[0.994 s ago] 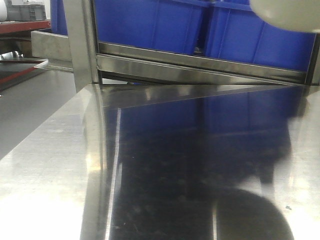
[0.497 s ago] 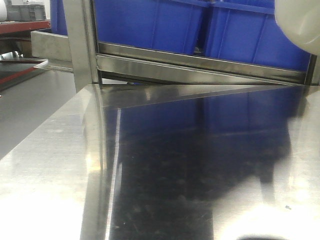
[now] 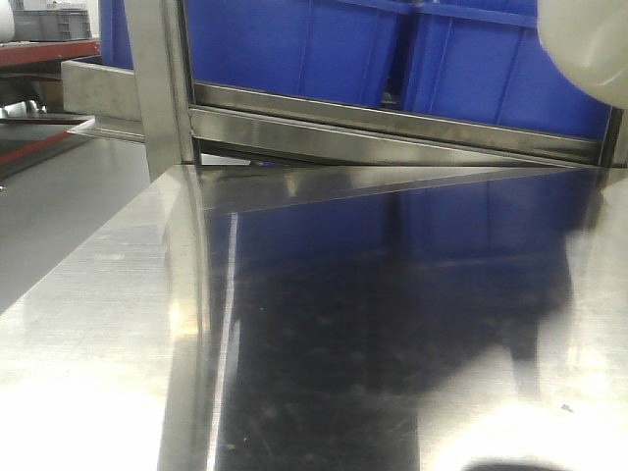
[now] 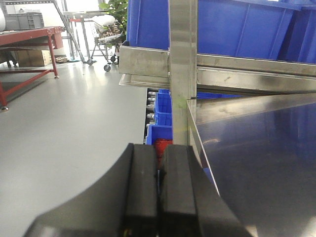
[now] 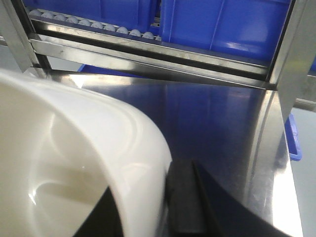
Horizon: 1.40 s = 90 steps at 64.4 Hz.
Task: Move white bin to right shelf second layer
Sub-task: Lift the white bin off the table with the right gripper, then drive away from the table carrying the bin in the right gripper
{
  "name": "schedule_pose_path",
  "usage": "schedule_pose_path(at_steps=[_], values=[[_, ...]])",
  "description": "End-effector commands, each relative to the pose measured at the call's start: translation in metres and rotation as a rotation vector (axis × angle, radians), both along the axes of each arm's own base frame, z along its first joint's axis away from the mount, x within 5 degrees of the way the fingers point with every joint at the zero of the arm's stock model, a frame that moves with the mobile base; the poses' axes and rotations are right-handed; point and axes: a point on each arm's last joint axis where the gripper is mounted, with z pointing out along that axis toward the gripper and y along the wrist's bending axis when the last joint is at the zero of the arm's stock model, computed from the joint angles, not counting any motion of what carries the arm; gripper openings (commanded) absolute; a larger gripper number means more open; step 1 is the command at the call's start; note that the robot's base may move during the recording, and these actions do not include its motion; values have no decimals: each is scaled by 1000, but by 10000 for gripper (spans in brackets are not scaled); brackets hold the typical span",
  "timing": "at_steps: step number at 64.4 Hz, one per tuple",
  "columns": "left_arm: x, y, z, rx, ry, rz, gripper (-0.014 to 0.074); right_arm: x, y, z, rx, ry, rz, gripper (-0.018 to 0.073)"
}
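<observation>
- The right pincer is clamped on the wall of the cream-white, glossy, rounded-square plastic bin. One black finger is inside the tub and the other is outside against its wall.
- The white bin hangs in that grip, clear of the flat, shiny stainless steel counter beneath it.
- In the front-facing view only the bin's rounded lower corner shows. It sits at the top right edge, level with the crates behind it.
- The bin's open inside faces the right wrist camera, and nothing can be seen in it.
- The left pincer has its two black fingers pressed together with nothing between them. It hovers off the counter's left edge, over the grey floor.
- Past the counter's far edge runs the sloped stainless steel rack level. It has a track of small white plastic rollers and a steel front rail.
- The bin is not on that level.
- Large blue rectangular plastic crates stand side by side on the rollers, behind the rail.
- A stainless steel upright post rises at the counter's left corner.
- Smaller blue bins sit lower down beside that post.
- Far off on the floor stands a red-framed table.
</observation>
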Motion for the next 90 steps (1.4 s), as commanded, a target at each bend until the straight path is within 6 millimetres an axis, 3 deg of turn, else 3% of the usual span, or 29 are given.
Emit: schedule_pose_path(at_steps=[1, 90], values=[[0, 0, -4, -17, -60, 3, 85, 0, 0, 19, 29, -132, -2, 49], [0, 0, -4, -17, -60, 3, 85, 3, 0, 18, 27, -121, -2, 49]])
